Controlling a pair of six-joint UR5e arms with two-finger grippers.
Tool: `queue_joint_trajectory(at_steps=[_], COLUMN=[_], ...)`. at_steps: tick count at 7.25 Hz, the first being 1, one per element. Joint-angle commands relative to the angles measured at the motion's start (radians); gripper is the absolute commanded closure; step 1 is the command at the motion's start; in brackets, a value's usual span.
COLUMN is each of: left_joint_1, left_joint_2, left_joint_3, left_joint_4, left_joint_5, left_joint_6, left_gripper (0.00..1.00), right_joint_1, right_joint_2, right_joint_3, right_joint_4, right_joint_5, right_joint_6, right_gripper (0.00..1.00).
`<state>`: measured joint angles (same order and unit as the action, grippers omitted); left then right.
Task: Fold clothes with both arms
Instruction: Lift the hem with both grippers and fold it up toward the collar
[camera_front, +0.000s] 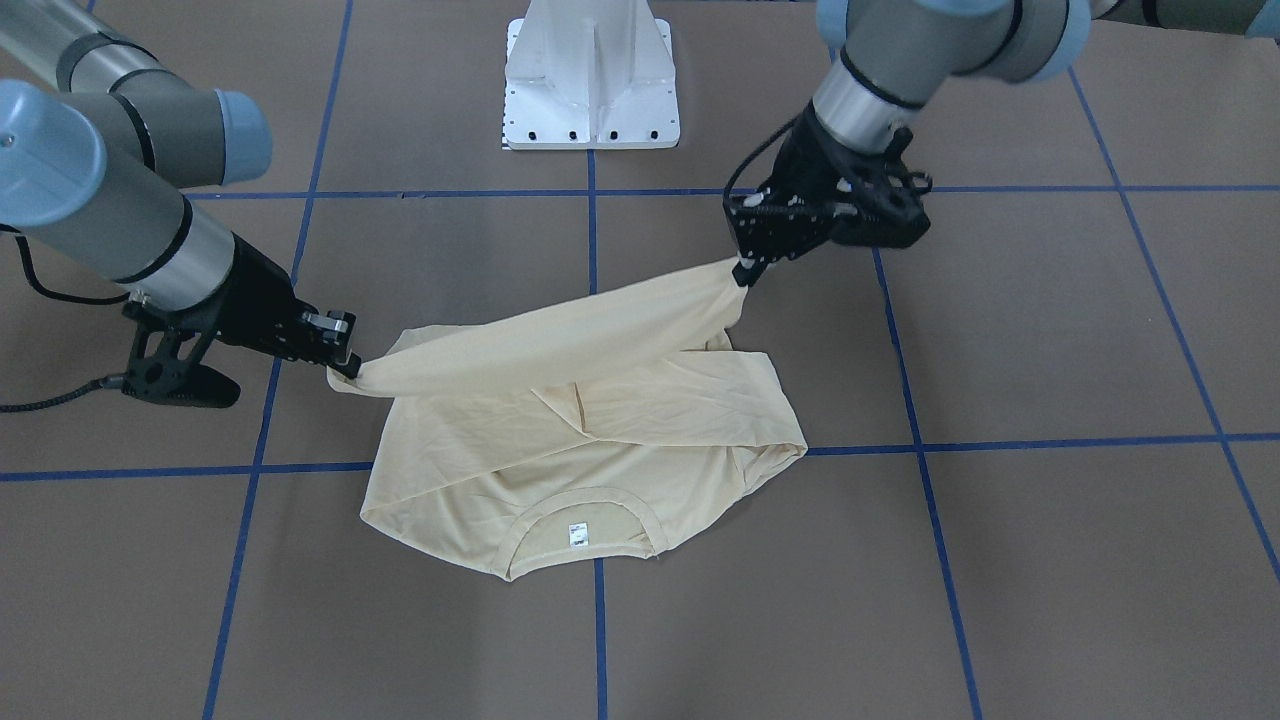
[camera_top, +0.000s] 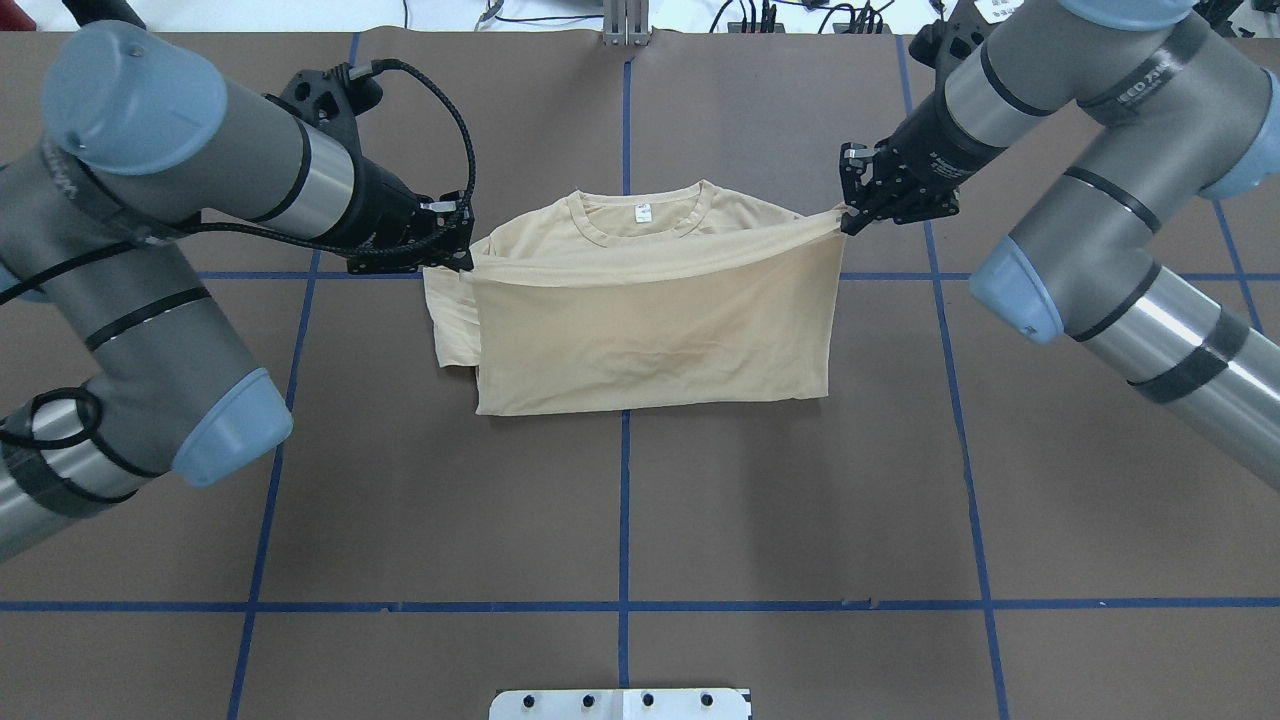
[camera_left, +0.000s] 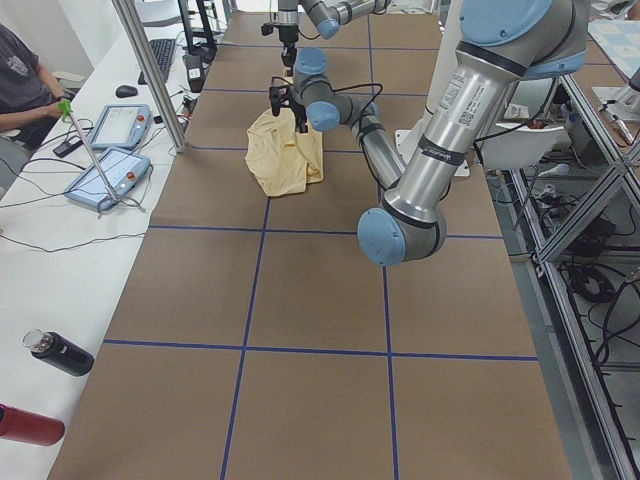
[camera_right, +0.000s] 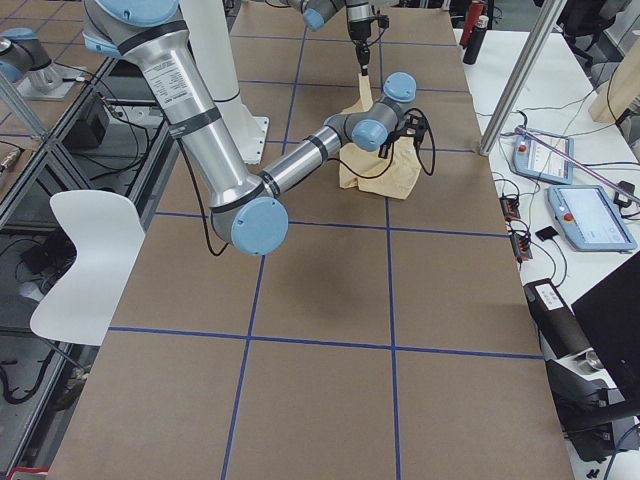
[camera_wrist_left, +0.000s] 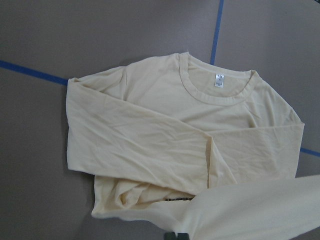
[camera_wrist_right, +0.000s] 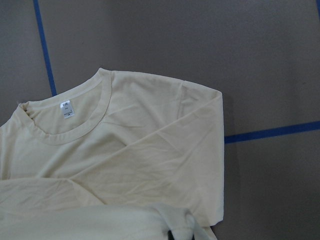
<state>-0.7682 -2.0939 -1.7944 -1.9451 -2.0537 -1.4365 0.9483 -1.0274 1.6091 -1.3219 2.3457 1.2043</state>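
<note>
Pinching one raised hem corner at left with black two-finger left gripper (camera_top: 460, 262); stretching pale cream-yellow thin-fabric long-sleeved T-shirt (camera_top: 650, 330) centrally between; pinching other corner at right with black two-finger right gripper (camera_top: 848, 218). Probably mid-fold toward far ribbed round collar (camera_front: 585, 497); next, lower evenly, release.

A wide counter (camera_top: 700, 500) sheeted in matte brown fills the middle of the room, marked into large squares by blue tape lines (camera_top: 622, 520). Along one long side runs a white bench (camera_left: 60, 260) — two grey control pads (camera_left: 118, 125) lie on it near a keyboard (camera_left: 160, 55) and a mouse (camera_left: 125, 91), with a black bottle (camera_left: 58, 352) and a red bottle (camera_left: 28, 424) standing at its near end. A slanted metal post (camera_left: 150, 75) rises at the bench's edge. On the opposite side stand aluminium frame rails (camera_left: 560, 320) and a white moulded chair (camera_right: 85, 250) over a dark floor (camera_right: 40, 420). The light is even and soft.
</note>
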Motion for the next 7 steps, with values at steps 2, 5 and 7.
queue_joint_trajectory(at_steps=[2, 5, 7], left_joint_1=[-0.032, -0.048, -0.046], left_joint_2=[-0.006, -0.104, -0.137], left_joint_3=[0.210, 0.431, 0.510], left_joint_4=[-0.205, -0.353, -0.425], left_joint_5=[0.000, 0.067, 0.067], left_joint_6=[0.004, -0.008, -0.010], left_gripper=[1.00, 1.00, 1.00], right_joint_1=[0.001, 0.001, -0.005], right_joint_2=[0.174, 0.210, 0.211], right_joint_3=[-0.216, -0.359, -0.376], right_joint_4=[0.003, 0.153, 0.159], right_joint_5=[-0.060, -0.088, -0.097], right_joint_6=[-0.003, -0.002, -0.002], right_gripper=[1.00, 1.00, 1.00])
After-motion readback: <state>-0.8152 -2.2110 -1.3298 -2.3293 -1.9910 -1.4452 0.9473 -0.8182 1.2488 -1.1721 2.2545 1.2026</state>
